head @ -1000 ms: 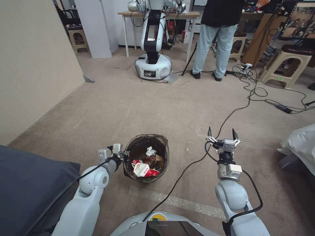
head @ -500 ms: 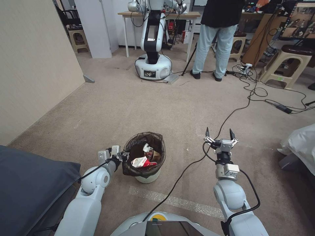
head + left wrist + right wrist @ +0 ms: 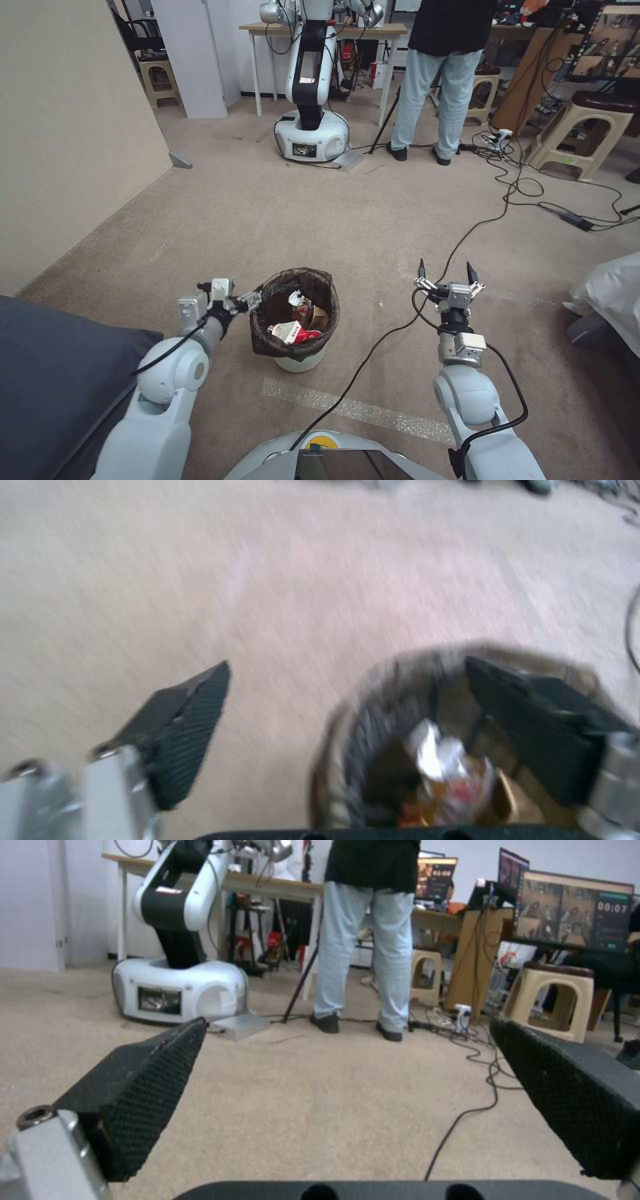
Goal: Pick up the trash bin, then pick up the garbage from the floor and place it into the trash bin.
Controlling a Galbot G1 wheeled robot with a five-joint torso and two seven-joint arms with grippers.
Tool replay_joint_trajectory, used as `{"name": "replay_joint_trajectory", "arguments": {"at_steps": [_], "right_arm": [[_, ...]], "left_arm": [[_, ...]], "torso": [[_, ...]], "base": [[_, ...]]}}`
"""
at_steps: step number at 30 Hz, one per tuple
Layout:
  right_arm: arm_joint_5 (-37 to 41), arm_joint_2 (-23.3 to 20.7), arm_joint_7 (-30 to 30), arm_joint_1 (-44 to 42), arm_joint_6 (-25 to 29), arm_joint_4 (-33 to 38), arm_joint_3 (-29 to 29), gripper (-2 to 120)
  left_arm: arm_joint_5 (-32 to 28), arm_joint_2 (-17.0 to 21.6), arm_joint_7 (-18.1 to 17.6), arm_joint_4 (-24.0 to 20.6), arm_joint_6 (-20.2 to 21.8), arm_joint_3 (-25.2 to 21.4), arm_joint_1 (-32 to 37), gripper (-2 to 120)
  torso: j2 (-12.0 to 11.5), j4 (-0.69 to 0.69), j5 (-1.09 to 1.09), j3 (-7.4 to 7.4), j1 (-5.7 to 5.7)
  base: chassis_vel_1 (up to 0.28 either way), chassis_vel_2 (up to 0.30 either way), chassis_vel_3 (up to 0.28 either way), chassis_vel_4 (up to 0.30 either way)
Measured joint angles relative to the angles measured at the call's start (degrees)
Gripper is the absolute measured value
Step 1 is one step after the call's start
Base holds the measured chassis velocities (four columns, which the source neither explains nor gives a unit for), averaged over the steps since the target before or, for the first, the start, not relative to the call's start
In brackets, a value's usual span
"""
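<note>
The trash bin (image 3: pixel 298 363), small and white with a dark brown liner over its rim, stands on the carpet in front of me. Garbage (image 3: pixel 291 331) lies inside it: a red-and-white packet, a shiny wrapper and brown paper. My left gripper (image 3: pixel 245 302) is open at the bin's left rim. In the left wrist view the left gripper (image 3: pixel 347 662) straddles the trash bin's rim (image 3: pixel 360 715), one finger outside and one over the garbage (image 3: pixel 440 760). My right gripper (image 3: pixel 447 273) hangs open and empty over bare carpet to the right; the right gripper (image 3: pixel 347 1100) also appears in its wrist view.
A black cable (image 3: pixel 373 350) crosses the carpet between the arms, over a tape strip (image 3: pixel 373 413). A dark grey cushion (image 3: pixel 53 380) fills the near left; a white bag (image 3: pixel 610 287) lies at right. Another robot (image 3: pixel 310 127), a person, stools and cables stand beyond. A wall (image 3: pixel 67 133) runs along the left.
The bin, held up and tilted a second ago, came down to stand on the carpet. My left gripper has since opened and risen. The right arm barely moved.
</note>
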Motion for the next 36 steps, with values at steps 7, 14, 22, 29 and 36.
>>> {"name": "replay_joint_trajectory", "arguments": {"at_steps": [7, 14, 22, 29, 36], "right_arm": [[0.11, 0.32, -0.10, -0.80, 0.70, 0.64, -0.04, 100], [-0.79, 2.30, -0.49, -3.98, 3.16, 1.71, 0.89, 100], [-3.12, 3.89, -1.48, -6.26, 6.09, 1.35, 0.31, 100], [-3.05, 4.30, -1.46, -6.43, 7.04, 1.23, 0.01, 100], [-2.92, 4.29, -1.44, -6.38, 7.05, 1.19, -0.01, 100]], "left_arm": [[13.74, -2.23, 0.67, -1.97, -14.67, -1.45, 4.99, 99], [22.47, -5.67, -4.17, 2.16, -32.74, -1.74, 11.01, 100], [25.32, -5.71, -7.38, 5.86, -42.36, -1.27, 11.26, 100], [25.52, -5.86, -7.57, 6.73, -44.00, -0.56, 11.22, 100], [25.50, -5.85, -7.57, 6.75, -43.93, -0.55, 11.14, 100]], "torso": [[0.00, 0.03, -0.03, 0.00, 0.00], [0.00, 0.02, -0.03, 0.00, 0.00], [0.00, 0.00, -0.02, 0.00, 0.00], [0.00, 0.02, -0.02, 0.00, 0.00], [0.00, 0.01, -0.02, 0.00, 0.00]], "base": [[0.000, 0.000, 0.000, 0.000], [0.000, 0.000, 0.000, 0.000], [0.000, 0.000, 0.000, 0.000], [0.000, 0.000, 0.000, 0.000], [0.000, 0.000, 0.000, 0.000]]}}
